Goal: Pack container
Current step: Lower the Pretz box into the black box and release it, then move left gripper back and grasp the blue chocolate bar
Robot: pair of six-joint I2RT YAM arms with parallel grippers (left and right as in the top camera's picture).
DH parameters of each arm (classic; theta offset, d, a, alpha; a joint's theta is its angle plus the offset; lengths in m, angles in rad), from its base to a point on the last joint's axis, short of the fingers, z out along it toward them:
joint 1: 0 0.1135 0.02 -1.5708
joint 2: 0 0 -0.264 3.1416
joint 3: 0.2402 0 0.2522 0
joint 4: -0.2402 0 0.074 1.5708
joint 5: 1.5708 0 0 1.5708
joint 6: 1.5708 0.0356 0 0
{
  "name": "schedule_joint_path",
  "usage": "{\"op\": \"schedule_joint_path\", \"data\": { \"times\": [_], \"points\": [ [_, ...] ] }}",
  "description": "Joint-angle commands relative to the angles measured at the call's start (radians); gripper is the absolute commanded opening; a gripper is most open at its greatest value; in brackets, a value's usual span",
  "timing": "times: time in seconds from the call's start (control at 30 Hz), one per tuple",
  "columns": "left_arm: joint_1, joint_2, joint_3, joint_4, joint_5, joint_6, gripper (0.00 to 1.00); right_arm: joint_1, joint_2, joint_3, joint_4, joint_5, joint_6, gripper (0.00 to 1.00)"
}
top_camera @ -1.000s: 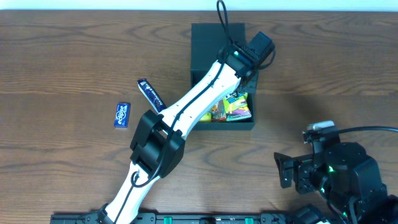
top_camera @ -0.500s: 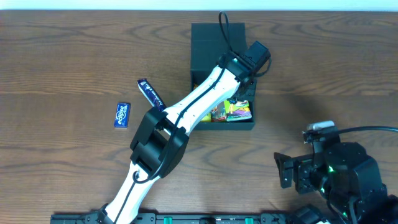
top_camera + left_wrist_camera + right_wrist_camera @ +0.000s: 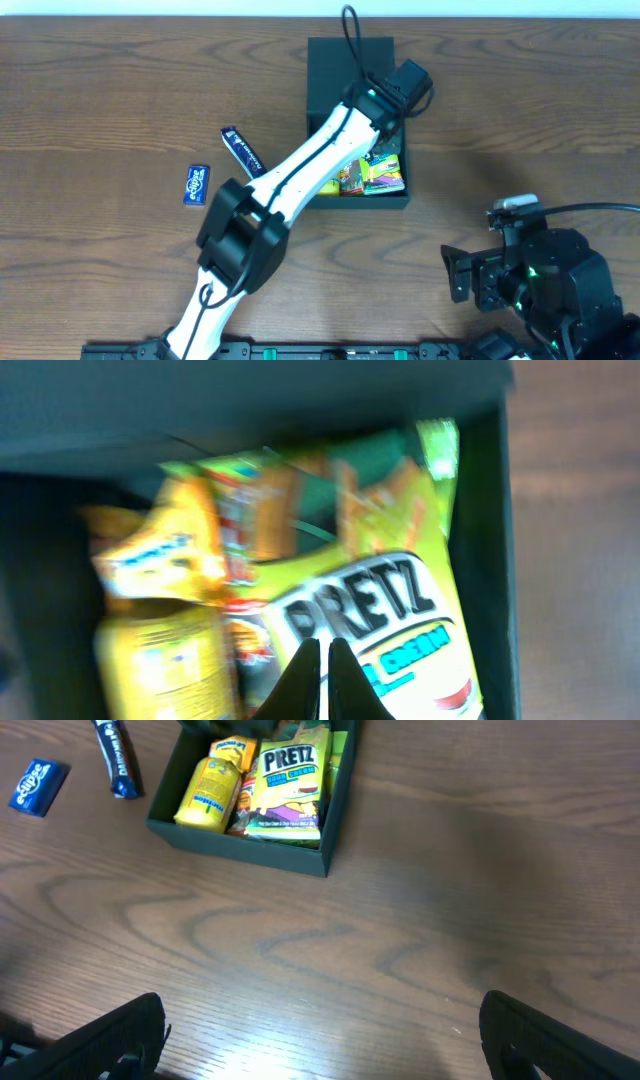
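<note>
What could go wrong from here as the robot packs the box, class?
1. The left hand, shut, hangs close over the PRETZ packet; pushing down could crush it.
2. The left arm lies across the container wall and beside the dark blue bar; swinging back could shift it or knock the bar.

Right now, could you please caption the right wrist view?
Open dark teal cardboard box holding a yellow Pretz packet; small blue packet outside on wooden table.

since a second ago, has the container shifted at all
No. The container keeps the same gap to the far edge of the table and to the blue bar.
</note>
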Motion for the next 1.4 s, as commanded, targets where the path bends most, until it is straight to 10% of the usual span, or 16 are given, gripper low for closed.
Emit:
{"op": "schedule_joint_path", "data": {
  "times": [0.0,0.8,1.37],
  "points": [
    [0.016,-0.040,0.001,-0.021,-0.113,-0.072,0.06,-0.009,-0.002,0.007,-0.002,0.007,-0.008,0.99],
    [0.145,-0.029,-0.275,0.290,0.393,-0.051,0.06,-0.009,-0.002,0.007,-0.002,0.007,-0.008,0.99],
    [0.211,-0.220,-0.270,0.127,0.045,-0.165,0.06,-0.009,-0.002,0.007,-0.002,0.007,-0.008,0.99]
  ]
}}
